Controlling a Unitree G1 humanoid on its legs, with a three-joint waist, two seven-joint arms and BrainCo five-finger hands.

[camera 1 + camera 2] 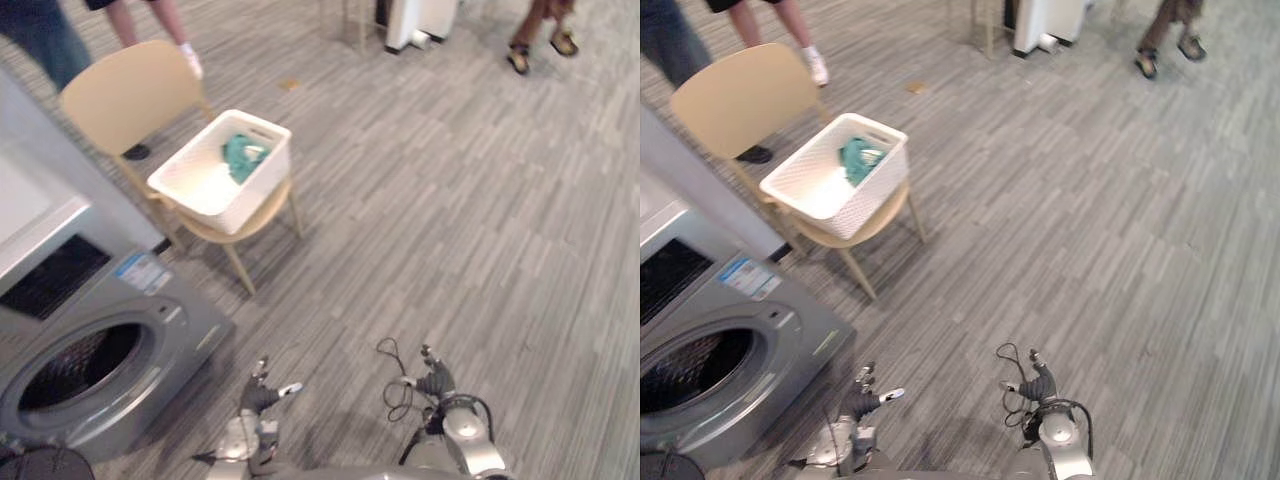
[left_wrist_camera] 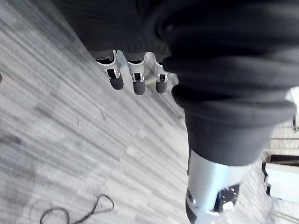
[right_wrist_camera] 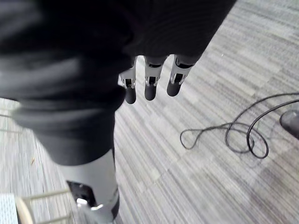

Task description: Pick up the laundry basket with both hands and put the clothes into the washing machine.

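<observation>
A white laundry basket (image 1: 258, 198) sits on the seat of a tan chair (image 1: 128, 94) at the upper left. A teal garment (image 1: 243, 155) lies in its far end. The grey washing machine (image 1: 158, 322) stands at the lower left, its round drum opening (image 1: 78, 367) dark and uncovered. My left hand (image 1: 262, 392) and right hand (image 1: 435, 380) hang low near the bottom edge, well short of the chair. The left wrist view shows the fingers (image 2: 134, 83) straight over bare floor, and the right hand's fingers (image 3: 149, 87) are the same; both hands are open and hold nothing.
Two people's legs (image 1: 48, 40) stand behind the chair at the top left. Another person's feet (image 1: 540, 45) show at the top right. A white appliance base (image 1: 420, 22) stands at the top middle. Grey striped floor lies between me and the chair.
</observation>
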